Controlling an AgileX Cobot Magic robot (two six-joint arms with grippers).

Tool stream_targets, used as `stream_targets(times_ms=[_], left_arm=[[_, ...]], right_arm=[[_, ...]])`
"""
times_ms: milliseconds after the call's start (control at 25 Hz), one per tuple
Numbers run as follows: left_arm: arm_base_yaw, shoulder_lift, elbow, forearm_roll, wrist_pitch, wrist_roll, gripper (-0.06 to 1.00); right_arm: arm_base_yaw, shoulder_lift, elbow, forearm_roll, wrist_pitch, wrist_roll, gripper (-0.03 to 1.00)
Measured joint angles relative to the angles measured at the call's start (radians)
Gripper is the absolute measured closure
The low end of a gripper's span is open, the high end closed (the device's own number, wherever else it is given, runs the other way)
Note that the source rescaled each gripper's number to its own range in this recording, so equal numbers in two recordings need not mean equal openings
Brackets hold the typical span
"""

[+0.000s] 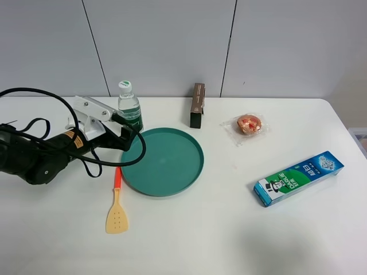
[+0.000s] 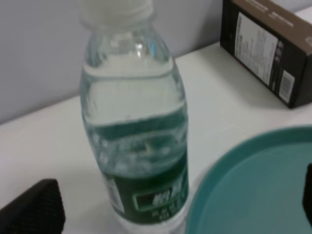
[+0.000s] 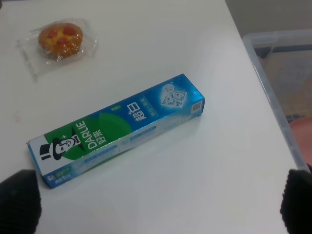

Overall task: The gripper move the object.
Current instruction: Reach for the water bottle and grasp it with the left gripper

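Observation:
The clear water bottle (image 1: 129,106), with a white cap and a green label, stands upright on the table just beyond the far left rim of the teal plate (image 1: 195,166). My left gripper (image 1: 128,136) reaches in from the left at the bottle's base. In the left wrist view the bottle (image 2: 136,131) stands between the jaws of the left gripper (image 2: 170,207), which is open, and one black fingertip (image 2: 36,209) is clear of the bottle. My right gripper (image 3: 161,204) is open and empty above the toothpaste box (image 3: 117,129). It is out of the exterior high view.
A brown box (image 1: 198,105) stands at the back, right of the bottle. An orange and yellow spatula (image 1: 117,206) lies left of the plate. A wrapped pastry (image 1: 249,124) and the blue-green toothpaste box (image 1: 298,177) lie on the right. A clear bin (image 3: 278,73) sits beyond the table's edge.

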Motion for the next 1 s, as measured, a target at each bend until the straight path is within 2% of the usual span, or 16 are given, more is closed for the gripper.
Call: stream_targets(times_ms=[1000], left_arm=[[0.0,0.234,-0.292,0.004,-0.007,-0.001,-0.06]], right_arm=[[0.0,0.0,0.0,0.0,0.0,0.0,-0.03]])
